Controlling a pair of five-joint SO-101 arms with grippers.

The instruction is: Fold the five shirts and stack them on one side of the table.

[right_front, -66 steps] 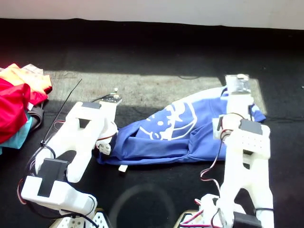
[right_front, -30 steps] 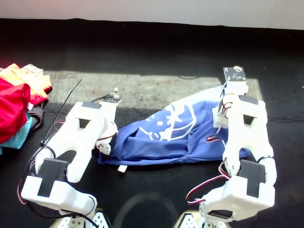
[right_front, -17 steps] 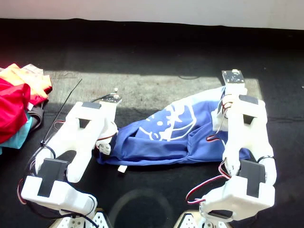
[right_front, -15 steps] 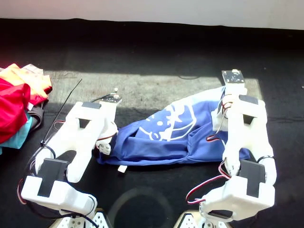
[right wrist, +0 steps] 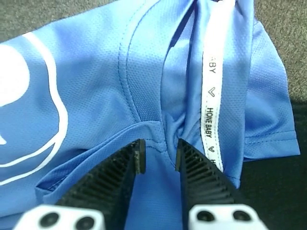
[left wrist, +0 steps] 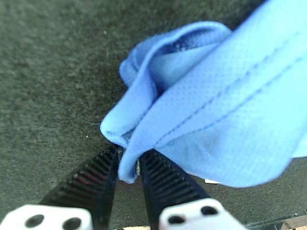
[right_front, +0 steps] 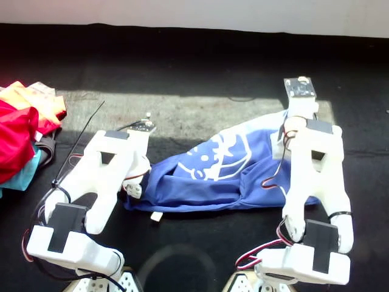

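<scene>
Pinches shirt edge in left jaws; holds right jaws slightly apart beside collar; has bare bench beyond.

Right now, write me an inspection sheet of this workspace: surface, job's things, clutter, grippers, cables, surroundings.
Surface: table under black cloth, with a sunlit band across the middle.
Job's things: blue shirt lies unfolded and rumpled between the arms, white print up; heap of shirts, red, orange and teal, at the table's left edge.
Clutter: small white scrap by the blue shirt's near edge; cannot tell what it is.
Grippers: left gripper shut on a fold of the blue shirt's edge; right gripper narrowly open, tips on the shirt beside its neck label.
Cables: servo wires looped along the right arm; thin black cable beside the left arm.
Surroundings: pale wall behind the table.
</scene>
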